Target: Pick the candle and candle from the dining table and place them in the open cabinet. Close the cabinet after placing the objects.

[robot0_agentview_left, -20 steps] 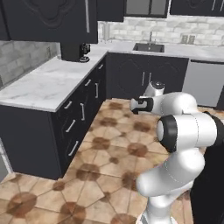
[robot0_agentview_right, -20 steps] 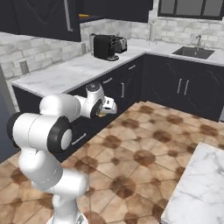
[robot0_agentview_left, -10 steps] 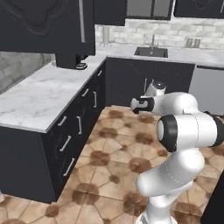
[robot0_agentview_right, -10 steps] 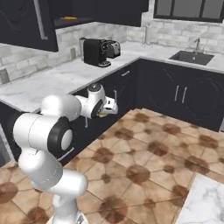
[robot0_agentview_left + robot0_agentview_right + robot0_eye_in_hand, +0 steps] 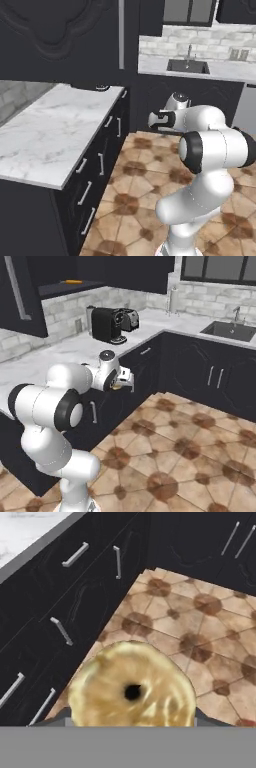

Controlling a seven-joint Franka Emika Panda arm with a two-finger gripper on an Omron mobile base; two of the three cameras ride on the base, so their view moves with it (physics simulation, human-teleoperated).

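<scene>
Short squat golden-tan candle gripped in the end effector, carried in the air over the brown patterned tile floor. Beside it, low dark drawers with silver handles; farther along the marble bench, a black coffee machine.

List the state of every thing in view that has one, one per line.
Gripper: shut on the squat candle.
Squat candle: held, off any surface.
Wall cabinet door: swung open.
Orange-handled utensil: lying on the cabinet shelf.
Coffee machine: upright on the counter.
Low drawers: closed.
</scene>
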